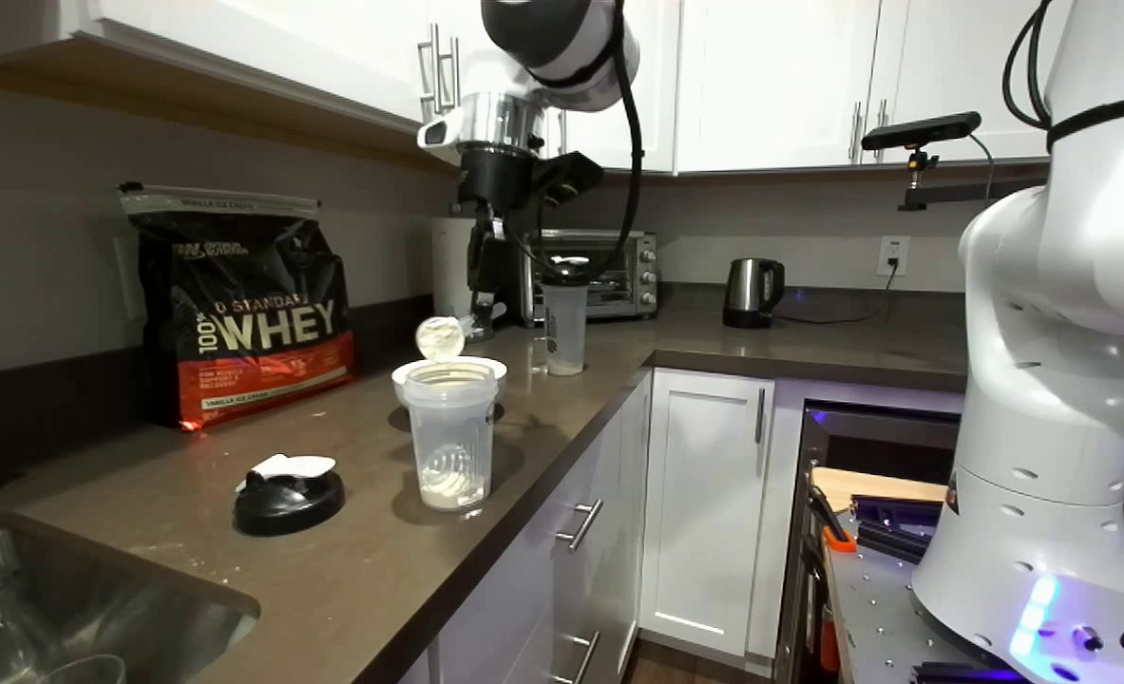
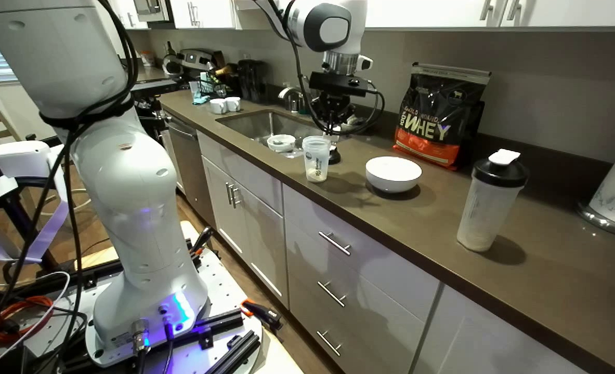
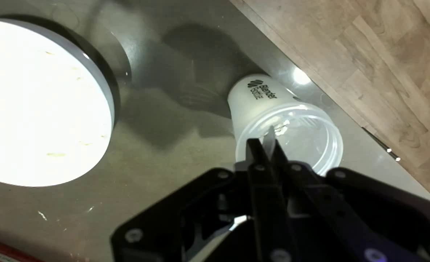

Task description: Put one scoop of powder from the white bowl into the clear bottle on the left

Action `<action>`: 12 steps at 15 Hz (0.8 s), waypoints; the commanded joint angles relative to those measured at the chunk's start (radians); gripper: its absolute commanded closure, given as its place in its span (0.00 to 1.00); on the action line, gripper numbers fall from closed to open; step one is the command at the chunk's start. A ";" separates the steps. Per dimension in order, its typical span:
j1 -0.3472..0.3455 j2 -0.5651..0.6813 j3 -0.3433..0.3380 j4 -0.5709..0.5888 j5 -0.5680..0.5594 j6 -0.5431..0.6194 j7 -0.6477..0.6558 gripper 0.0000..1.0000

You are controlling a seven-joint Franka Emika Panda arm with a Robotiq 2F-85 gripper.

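In an exterior view pale powder (image 1: pixel 442 339) fills the scoop (image 1: pixel 424 334) my gripper (image 3: pixel 267 147) pinches; my wrist view shows only a pale sliver in my grip, overlapping the mouth of the clear bottle (image 1: pixel 450 429), near the front edge of the counter (image 2: pixel 416 223). The white bowl (image 2: pixel 393 179) stands nearby, farther from the sink (image 1: pixel 153 617).

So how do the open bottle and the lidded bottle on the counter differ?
The open bottle is uncapped; the lidded bottle wears a black lid. The open bottle stands on the sink side of the white bowl, the lidded bottle opposite. The gripper holds the scoop of powder near the open bottle, while the lidded bottle stands well away. Both are translucent and upright on the counter, with pale contents at the bottom.
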 commanded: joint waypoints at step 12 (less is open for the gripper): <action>0.019 -0.046 0.010 -0.072 -0.024 0.084 0.008 0.99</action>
